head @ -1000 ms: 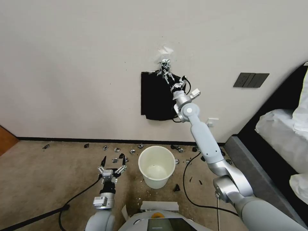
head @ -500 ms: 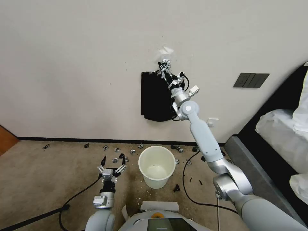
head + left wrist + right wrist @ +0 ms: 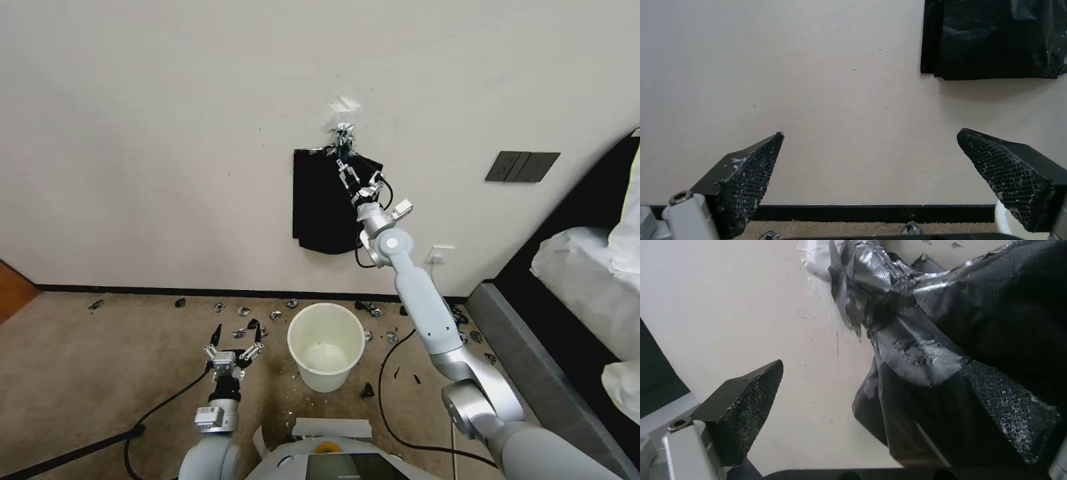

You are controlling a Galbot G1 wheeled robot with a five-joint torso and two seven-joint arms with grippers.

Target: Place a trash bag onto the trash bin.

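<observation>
In the head view, the step in hand looks like fetching a bag from the wall; nothing is on the bin yet. The right arm reaches up from the lower right of the frame to upper centre, elbow bent, its right claw (image 3: 352,175) held against the top of the black bag stack (image 3: 320,207) that hangs flat on the wall from a bunched, shiny plastic top. The trash bin (image 3: 325,347) stands open and bare on the carpet at lower centre, well apart from the stack. The left arm waits low at lower left, its left claw (image 3: 233,343) pointing up just beside the bin, fingers spread.

In the left wrist view, the 2 dark fingers (image 3: 751,173) stand wide apart with nothing between them. The bottom of the stack (image 3: 991,40) shows at the upper right against the pale wall.

In the right wrist view, the right claw (image 3: 871,396) is spread, not yet pinching. 1 finger (image 3: 746,400) sits at lower left against bare wall; the other lies at lower right on black plastic. A wrinkled, silvery fold of the trash bag (image 3: 902,340) runs from upper centre down between them. The next move, I judge, calls for closing on that 1 fold alone and drawing it free of the bunched top without dragging the rest of the stack.
</observation>
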